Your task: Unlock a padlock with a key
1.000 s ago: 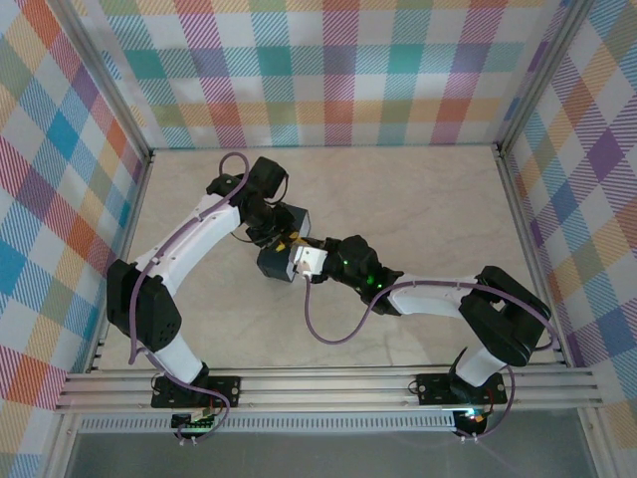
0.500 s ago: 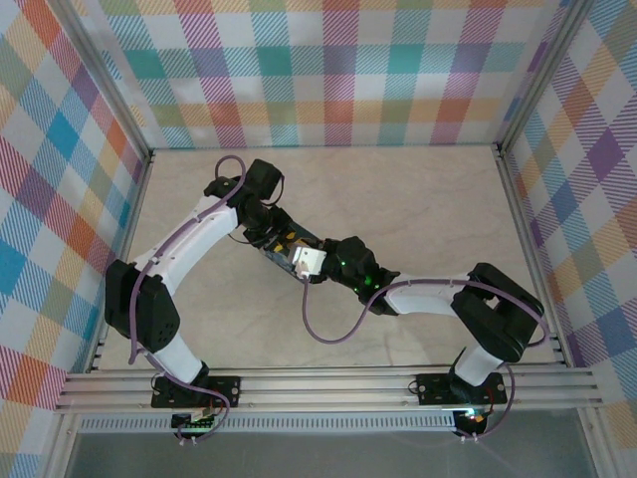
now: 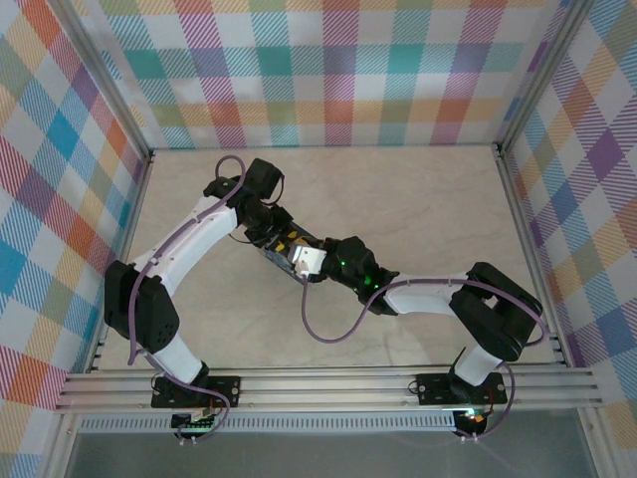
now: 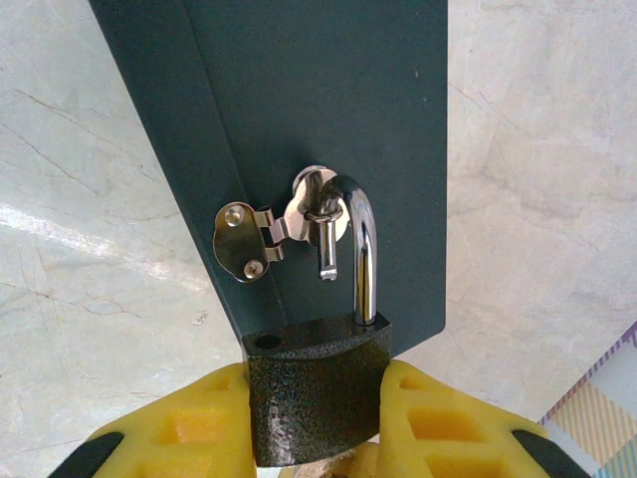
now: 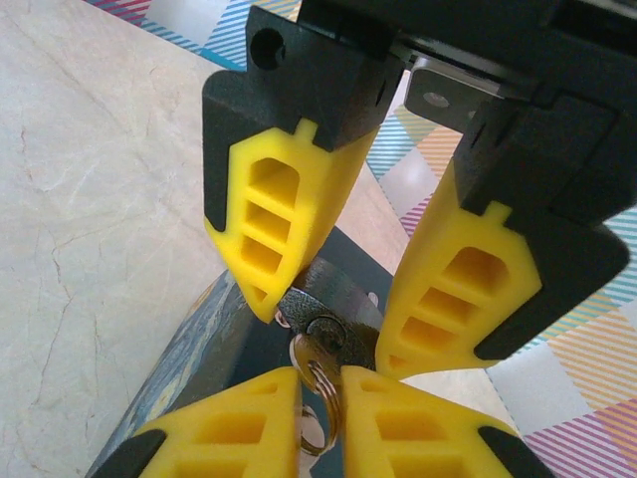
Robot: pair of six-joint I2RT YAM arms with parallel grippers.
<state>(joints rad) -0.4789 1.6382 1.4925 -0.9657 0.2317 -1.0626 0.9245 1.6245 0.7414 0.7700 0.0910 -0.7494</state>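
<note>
The padlock [image 4: 314, 393] is a dark speckled metal body with a chrome shackle [image 4: 363, 249]. The shackle's short leg hangs free above the body's empty hole, and its bend runs through the staple of a hasp [image 4: 249, 239]. My left gripper [image 4: 314, 423] is shut on the padlock body, one yellow finger on each side. In the right wrist view the key [image 5: 317, 360] sits in the keyhole under the padlock [image 5: 343, 314], with its ring [image 5: 320, 423] hanging. My right gripper [image 5: 320, 393] is shut on the key's head. Both grippers meet mid-table [image 3: 299, 259].
The hasp is fixed to a dark-blue box [image 4: 318, 110] with a starry-night print on its side [image 5: 184, 373]. The box hangs from the padlock above the marble-look tabletop [image 3: 418, 199]. Checked walls enclose the table on three sides. A purple cable [image 3: 328, 334] loops below the right arm.
Over the last second the dark box has turned from broad-side to nearly edge-on in the top view, and both grippers shifted slightly up-left with it. Almost nothing moved in the last half second.
</note>
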